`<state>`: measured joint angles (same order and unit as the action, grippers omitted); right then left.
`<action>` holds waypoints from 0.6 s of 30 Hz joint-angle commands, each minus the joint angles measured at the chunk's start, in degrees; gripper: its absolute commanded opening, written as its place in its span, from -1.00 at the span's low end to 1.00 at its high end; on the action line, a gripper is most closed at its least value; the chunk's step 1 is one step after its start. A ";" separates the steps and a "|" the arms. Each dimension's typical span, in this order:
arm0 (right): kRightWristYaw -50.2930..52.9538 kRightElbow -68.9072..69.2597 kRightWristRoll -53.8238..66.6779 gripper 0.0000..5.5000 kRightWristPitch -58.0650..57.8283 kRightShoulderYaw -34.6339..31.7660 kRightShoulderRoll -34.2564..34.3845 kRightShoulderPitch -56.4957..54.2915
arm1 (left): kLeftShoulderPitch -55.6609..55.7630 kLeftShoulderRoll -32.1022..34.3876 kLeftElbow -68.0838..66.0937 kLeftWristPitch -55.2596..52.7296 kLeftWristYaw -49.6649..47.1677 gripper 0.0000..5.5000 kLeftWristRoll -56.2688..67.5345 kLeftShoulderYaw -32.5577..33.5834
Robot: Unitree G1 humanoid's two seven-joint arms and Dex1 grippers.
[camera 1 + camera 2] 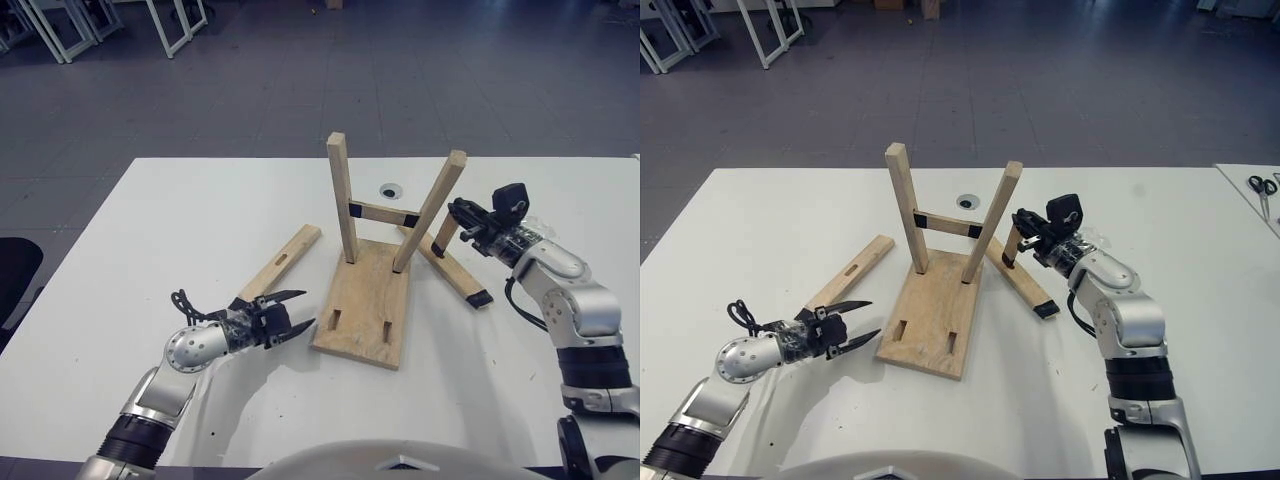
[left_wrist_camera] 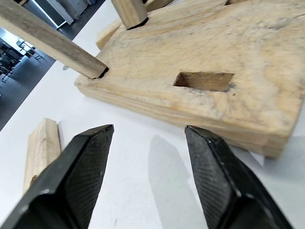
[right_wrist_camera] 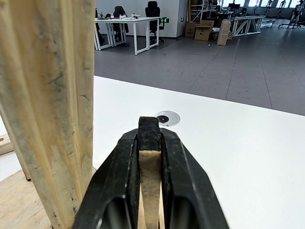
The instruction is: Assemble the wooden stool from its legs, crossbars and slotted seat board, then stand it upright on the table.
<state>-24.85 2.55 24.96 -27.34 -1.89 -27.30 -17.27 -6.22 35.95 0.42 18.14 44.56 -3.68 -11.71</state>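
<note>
Black, ridged fingers [image 2: 88, 164] of the left tool [image 1: 305, 308] stand wide apart and hold nothing, close to the white bench [image 1: 180, 230]. Just ahead of its tips lies the near corner of the pale rectangular slotted seat board [image 1: 365, 290], flat on the bench. The board's two empty rectangular slots [image 1: 336, 318] are the part closest to this tool. Off the tool's outer side, near but apart, lies a loose pale wooden leg with a slot cut in it [image 1: 280, 262]. Farther out, at the board's far end, two square wooden legs [image 1: 342, 195] rise from the board, leaning a little. They are joined by a short crossbar with black ends [image 1: 383, 212].

The right tool [image 1: 458, 218] is clamped tight on the top of a short black-tipped wooden bar [image 1: 444, 237], just beside the nearer standing leg. Below that bar a fourth wooden leg with a black foot [image 1: 455, 275] lies slanted on the bench. I cannot tell whether bar and leg are joined.

By my judgement the stool is half built, and the step in hand is the second leg pair. The next move likely calls for the left tool to push the seat board straight. Both legs then need seating squarely in the empty slots.
</note>
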 commanded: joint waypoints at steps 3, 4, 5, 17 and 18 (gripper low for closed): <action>-1.02 -0.96 -1.22 -0.86 -0.93 -1.49 -0.21 0.77 | -1.09 1.08 2.17 -1.44 2.54 0.00 0.07 -2.14; -1.20 -0.74 -1.24 -0.86 -1.16 -1.61 -0.23 1.16 | -1.28 0.88 2.47 -1.66 2.46 0.00 -0.05 -2.34; -1.46 -0.71 -1.38 -0.86 -1.35 -1.57 -0.26 1.50 | -1.41 0.61 2.89 -1.97 2.35 0.00 -0.09 -2.53; 2.23 -5.99 -6.92 -0.86 -8.56 1.31 0.11 -0.63 | 0.57 -2.23 3.07 -3.75 2.55 0.00 -0.45 -6.44; 2.40 -6.26 -7.25 -0.86 -9.11 1.45 -0.03 -1.00 | 0.72 -2.36 3.01 -3.79 2.37 0.00 -0.54 -6.60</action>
<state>-23.79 -0.70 20.38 -31.95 -1.79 -27.14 -19.78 -6.67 33.84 3.76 15.03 46.86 -3.62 -17.89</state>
